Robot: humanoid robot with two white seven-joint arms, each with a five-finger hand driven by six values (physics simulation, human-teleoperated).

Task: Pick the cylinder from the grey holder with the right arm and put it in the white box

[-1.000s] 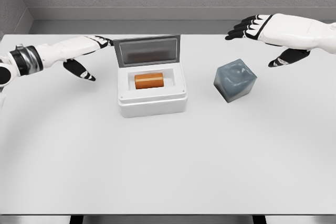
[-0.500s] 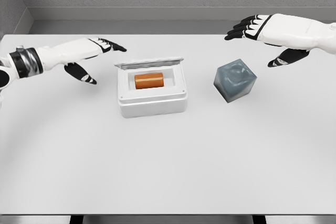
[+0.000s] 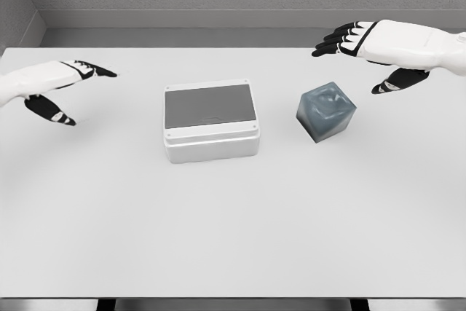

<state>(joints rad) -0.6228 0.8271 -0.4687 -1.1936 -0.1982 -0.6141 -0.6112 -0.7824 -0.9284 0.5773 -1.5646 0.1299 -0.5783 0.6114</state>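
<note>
The white box (image 3: pixel 210 121) on the desk (image 3: pixel 233 216) has its lid down, so the cylinder is hidden, the grey holder (image 3: pixel 325 111) looks empty, and both the right hand (image 3: pixel 357 41) and the left hand (image 3: pixel 62 85) hover with fingers spread, holding nothing.

Left hand (image 3: pixel 54 87): smooth glossy white shell, black fingers and thumb. Right hand (image 3: pixel 364 45): same white casing, black fingers, rounded white forearm behind it. No cables or markings visible.
</note>
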